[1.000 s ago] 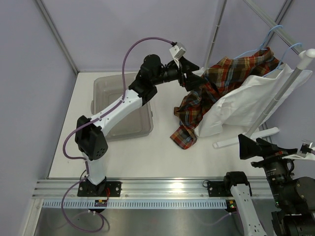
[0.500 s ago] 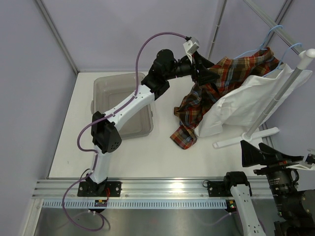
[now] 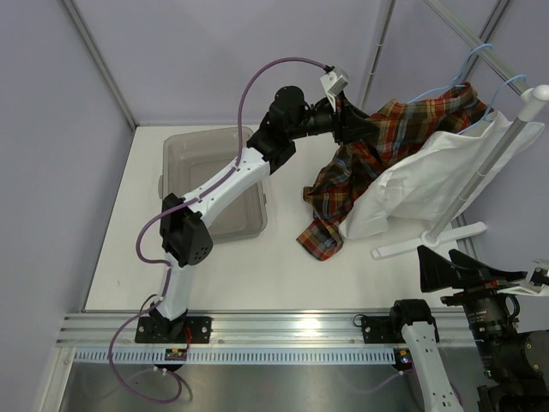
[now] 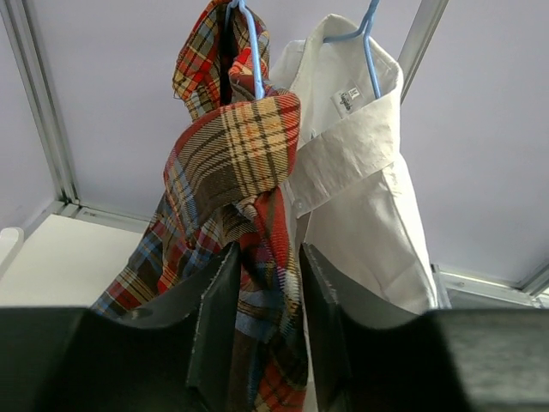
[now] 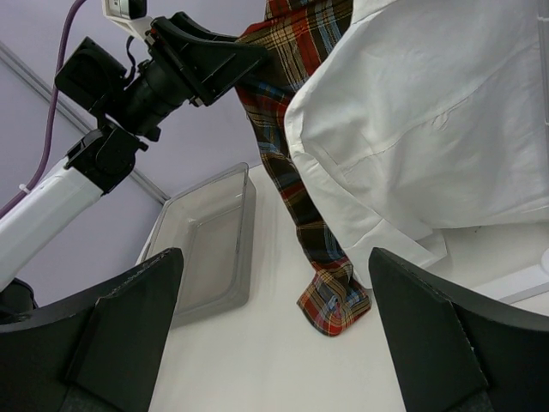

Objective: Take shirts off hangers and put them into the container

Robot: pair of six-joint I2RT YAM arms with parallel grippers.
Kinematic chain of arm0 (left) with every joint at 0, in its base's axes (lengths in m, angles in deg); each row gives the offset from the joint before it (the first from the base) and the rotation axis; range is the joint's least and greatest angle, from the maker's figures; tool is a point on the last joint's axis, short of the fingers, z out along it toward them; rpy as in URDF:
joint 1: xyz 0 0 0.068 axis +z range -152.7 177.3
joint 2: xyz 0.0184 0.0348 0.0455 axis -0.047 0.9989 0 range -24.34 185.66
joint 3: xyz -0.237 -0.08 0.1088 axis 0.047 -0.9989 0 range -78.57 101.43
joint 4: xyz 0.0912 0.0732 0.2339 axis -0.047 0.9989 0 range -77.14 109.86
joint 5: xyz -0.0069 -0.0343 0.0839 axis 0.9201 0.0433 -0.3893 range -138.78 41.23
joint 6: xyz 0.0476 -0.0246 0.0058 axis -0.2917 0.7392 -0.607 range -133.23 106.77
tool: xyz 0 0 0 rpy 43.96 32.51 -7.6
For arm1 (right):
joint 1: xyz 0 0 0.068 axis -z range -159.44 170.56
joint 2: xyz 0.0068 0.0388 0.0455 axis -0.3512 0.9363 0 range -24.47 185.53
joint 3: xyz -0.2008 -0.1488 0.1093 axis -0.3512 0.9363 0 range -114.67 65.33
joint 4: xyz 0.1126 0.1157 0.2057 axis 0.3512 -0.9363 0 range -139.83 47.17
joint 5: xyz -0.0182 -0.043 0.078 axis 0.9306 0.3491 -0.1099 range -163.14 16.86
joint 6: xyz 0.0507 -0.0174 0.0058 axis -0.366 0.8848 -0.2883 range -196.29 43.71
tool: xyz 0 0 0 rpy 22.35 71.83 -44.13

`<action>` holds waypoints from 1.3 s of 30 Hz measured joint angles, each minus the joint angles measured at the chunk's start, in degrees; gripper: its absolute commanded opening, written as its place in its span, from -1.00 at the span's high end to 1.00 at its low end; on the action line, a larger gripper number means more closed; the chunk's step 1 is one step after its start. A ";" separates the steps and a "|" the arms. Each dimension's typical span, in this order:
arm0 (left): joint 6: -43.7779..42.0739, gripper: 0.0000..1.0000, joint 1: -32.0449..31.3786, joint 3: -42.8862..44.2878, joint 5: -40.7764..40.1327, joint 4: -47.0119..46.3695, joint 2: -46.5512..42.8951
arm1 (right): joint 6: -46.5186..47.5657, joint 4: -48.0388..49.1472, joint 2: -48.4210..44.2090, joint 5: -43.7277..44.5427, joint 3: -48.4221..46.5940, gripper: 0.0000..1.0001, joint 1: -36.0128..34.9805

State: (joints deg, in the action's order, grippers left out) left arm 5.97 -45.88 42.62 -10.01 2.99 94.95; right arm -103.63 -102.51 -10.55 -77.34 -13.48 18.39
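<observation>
- Nearest, at 5 o'clock of the overhead view by the front rail: the right gripper (image 5: 274, 254), fingers spread wide apart, gripping nothing and touching nothing.
- On the white table (image 3: 257, 275), toward 9 o'clock from centre: the container (image 3: 249, 230), lying flat with its open side up and well apart from both shirts.
- Stretching over the container's far right corner toward 1 o'clock: the left arm, ending in the left gripper (image 4: 268, 249).
- Closed in on a hanging fold of the plaid shirt (image 3: 343, 189), with cloth filling the gap and touching both fingers (image 4: 214, 326); hard to judge how firm the pinch is.
- Lower down, at 6 o'clock from that grip: the plaid shirt's trailing hem, resting in a heap on the table.
- Just at 3 o'clock of the plaid shirt and touching it: the white shirt (image 3: 420, 176), collar up, bottom edge reaching the table.
- Above, at 12 o'clock in the left wrist view: the hangers (image 4: 256, 64), two light-blue wires side by side, one inside each collar.
- Nearer than the shirts, slanting from 4 o'clock up to 2 o'clock across the white shirt: the white rack pole (image 3: 489, 163).
</observation>
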 measured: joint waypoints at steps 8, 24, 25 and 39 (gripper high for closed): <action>2.19 0.77 0.00 0.31 0.11 -2.58 2.23 | 0.22 -0.02 0.00 0.02 0.09 -0.99 0.00; 7.50 1.00 -0.46 2.36 0.76 -8.15 5.79 | 1.22 -0.07 -0.09 0.04 0.35 -0.99 0.00; 7.63 1.00 -0.55 0.83 0.57 -9.51 5.25 | 1.27 -0.07 -0.15 0.04 0.42 -0.99 0.00; 8.92 1.00 -0.96 -11.17 -2.49 -18.36 -1.46 | 1.75 -0.11 -0.74 0.02 0.94 -0.99 0.00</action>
State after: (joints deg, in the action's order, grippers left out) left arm 14.89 -46.84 31.45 -12.50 -15.37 93.48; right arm -101.88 -102.62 -11.30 -77.32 -12.54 18.39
